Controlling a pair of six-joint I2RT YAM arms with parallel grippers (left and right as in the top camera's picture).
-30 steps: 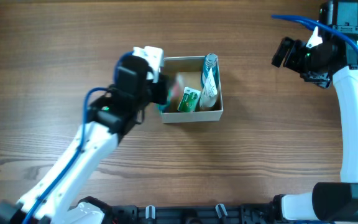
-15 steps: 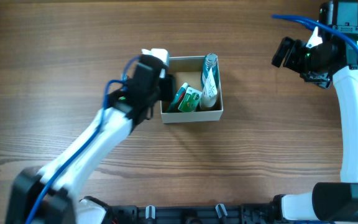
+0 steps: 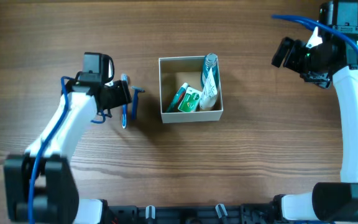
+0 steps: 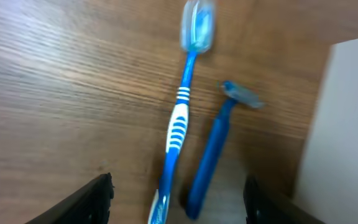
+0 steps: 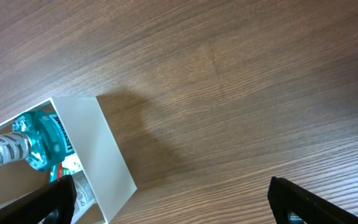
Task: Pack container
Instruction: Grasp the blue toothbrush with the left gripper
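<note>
The container (image 3: pixel 191 116), a square white-walled box with a tan inside, stands mid-table and holds a white-capped bottle (image 3: pixel 211 62), a white tube and green-and-white packs (image 3: pixel 189 99). Left of it a blue toothbrush (image 3: pixel 124 115) and a blue razor (image 3: pixel 134 102) lie side by side on the wood. My left gripper (image 3: pixel 122 106) hovers over them, open. In the left wrist view the toothbrush (image 4: pixel 178 124) and razor (image 4: pixel 213 149) run up from between the open left gripper (image 4: pixel 179 208). My right gripper (image 3: pixel 288 53) hangs open at the far right, holding nothing.
The right wrist view shows the container's white wall (image 5: pixel 107 155) and the bottle's white cap (image 5: pixel 36 140) at lower left, with bare wood under the right gripper (image 5: pixel 179 205). In the left wrist view the container wall (image 4: pixel 347 124) is close on the right.
My left gripper has pulled back leftward from over the container's left edge and its jaws have opened. It now hangs over the toothbrush and razor. The right arm has not moved.
</note>
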